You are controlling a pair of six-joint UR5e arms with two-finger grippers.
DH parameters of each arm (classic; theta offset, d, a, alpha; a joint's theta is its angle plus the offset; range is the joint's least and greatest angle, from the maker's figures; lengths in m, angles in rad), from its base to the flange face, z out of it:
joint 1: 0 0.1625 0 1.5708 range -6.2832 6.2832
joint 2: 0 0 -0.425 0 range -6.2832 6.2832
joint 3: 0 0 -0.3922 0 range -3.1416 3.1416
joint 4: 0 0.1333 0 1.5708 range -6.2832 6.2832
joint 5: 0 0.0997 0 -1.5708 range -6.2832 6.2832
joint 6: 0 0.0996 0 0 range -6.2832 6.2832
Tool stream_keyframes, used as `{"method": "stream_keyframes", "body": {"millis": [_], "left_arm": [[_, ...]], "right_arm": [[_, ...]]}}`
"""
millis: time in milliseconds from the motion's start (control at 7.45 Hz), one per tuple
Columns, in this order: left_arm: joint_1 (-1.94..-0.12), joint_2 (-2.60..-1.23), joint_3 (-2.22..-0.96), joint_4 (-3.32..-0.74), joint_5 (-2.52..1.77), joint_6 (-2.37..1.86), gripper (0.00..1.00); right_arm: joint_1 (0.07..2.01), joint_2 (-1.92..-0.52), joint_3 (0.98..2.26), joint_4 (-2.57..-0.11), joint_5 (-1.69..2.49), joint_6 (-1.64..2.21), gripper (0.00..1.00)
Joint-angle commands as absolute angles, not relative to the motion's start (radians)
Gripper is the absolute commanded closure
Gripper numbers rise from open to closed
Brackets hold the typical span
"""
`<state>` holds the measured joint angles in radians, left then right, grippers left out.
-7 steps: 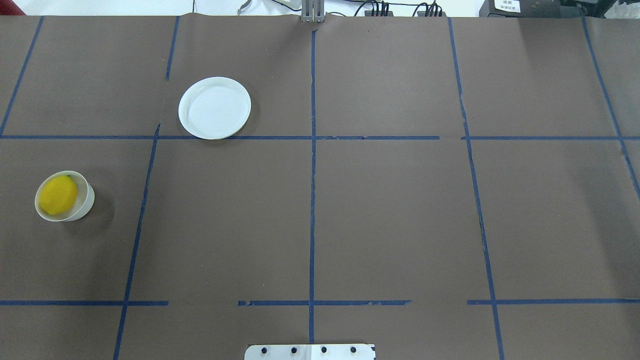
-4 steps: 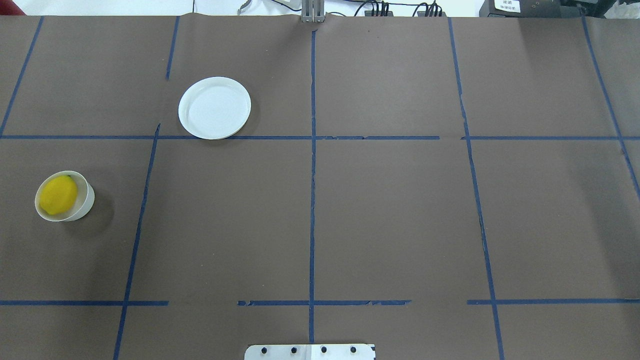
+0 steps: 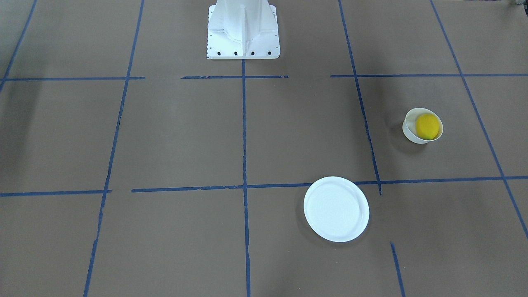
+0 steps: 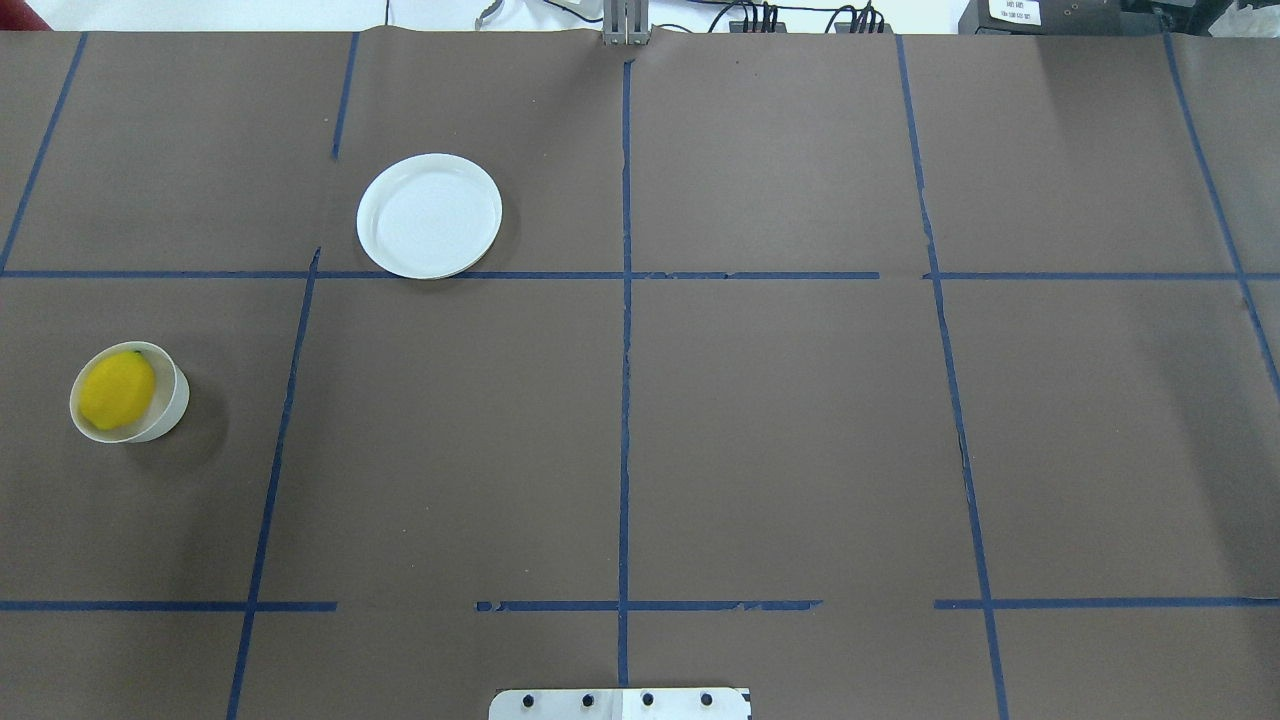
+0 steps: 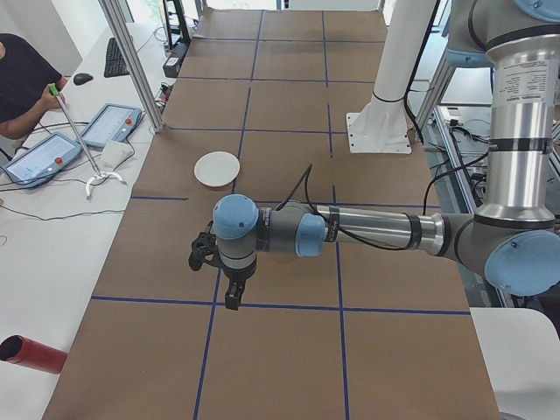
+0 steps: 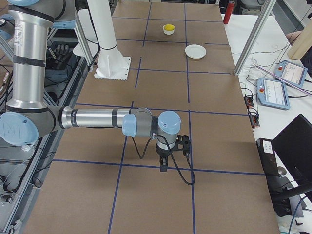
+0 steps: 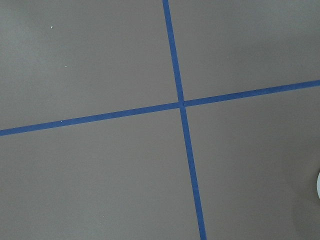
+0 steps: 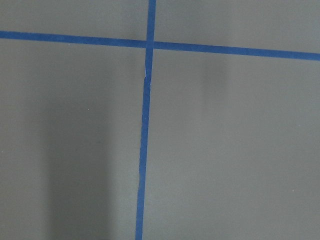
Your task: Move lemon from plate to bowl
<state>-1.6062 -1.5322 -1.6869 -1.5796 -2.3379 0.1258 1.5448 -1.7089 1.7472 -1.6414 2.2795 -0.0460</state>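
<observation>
The yellow lemon [image 4: 117, 390] lies inside the small white bowl [image 4: 176, 402] at the table's left side; it also shows in the front view [image 3: 427, 126] within the bowl [image 3: 409, 128] and far off in the right side view [image 6: 168, 28]. The flat white plate [image 4: 429, 215] is bare, farther back [image 3: 336, 208]. My left gripper [image 5: 230, 302] shows only in the left side view, pointing down above the table; I cannot tell whether it is open. My right gripper [image 6: 163, 169] shows only in the right side view, likewise pointing down, far from both dishes; I cannot tell its state.
Blue tape lines [image 4: 624, 300] grid the brown table cover. The white robot pedestal [image 3: 243, 31] stands at the robot's edge. An operator [image 5: 19, 79] with tablets [image 5: 107, 124] sits at the side bench. A red cylinder [image 5: 26, 354] lies on that bench.
</observation>
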Motion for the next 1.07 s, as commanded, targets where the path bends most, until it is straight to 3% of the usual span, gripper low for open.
{"method": "stream_keyframes", "body": {"millis": [0,939], "left_arm": [[-1.605,-1.532,-1.686,-1.582,-2.335,0.126,0.00],[-1.603,-1.532,-1.677,-1.585,-2.335,0.126,0.00]], "right_arm": [[1.545,-1.709,1.747,-1.641,2.279,-0.046,0.00],[1.545,-1.709,1.747,-1.641,2.279,-0.046,0.00]]}}
